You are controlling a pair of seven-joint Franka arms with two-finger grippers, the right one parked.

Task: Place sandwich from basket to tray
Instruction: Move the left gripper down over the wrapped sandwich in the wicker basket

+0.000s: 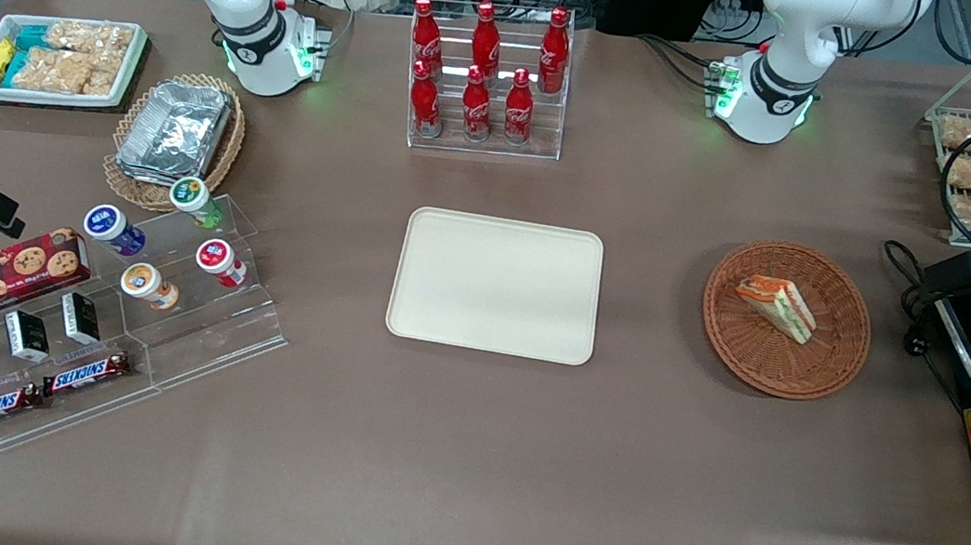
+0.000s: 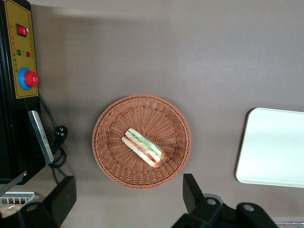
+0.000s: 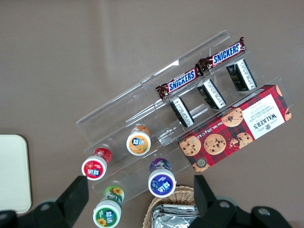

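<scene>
The sandwich [image 1: 776, 307] lay inside the reddish-brown wicker basket [image 1: 840, 357], w/ its orange-topped end pointing to roughly 10 o'clock and its pale end to 4 o'clock as the front cam showed it. The cream tray [image 1: 495, 284] sat bare near the table's middle, at 9 o'clock from the basket in the front view, w/ a strip of brown table [image 1: 632, 442] between the two. Nothing had reached the tray yet.

The left gripper [image 2: 128, 199] hung high above the basket, well apart from the sandwich. Its two dark fingers [image 2: 192, 192] were spread wide and held nothing. In the wrist cam the sandwich [image 2: 144, 147] sat a bit off the basket's centre, diagonal, layered edge facing up, green and orange filling visible.

Judgement: this was the approach step, pre-grasp. Transport and release were both still to do.

Next move prob. called for:
- lowering straight toward the wedge, centred over it
- turning the wrist so the fingers would straddle the short width, i.e. close on the two bread faces, not the long axis
- stopping short of the wicker floor [image 2: 161, 123], then closing gently, since soft bread could squash or its layers slide
- lifting clear of the basket rim before carrying it over to the tray.

Basket was shallow, so rim clearance looked easy.
</scene>
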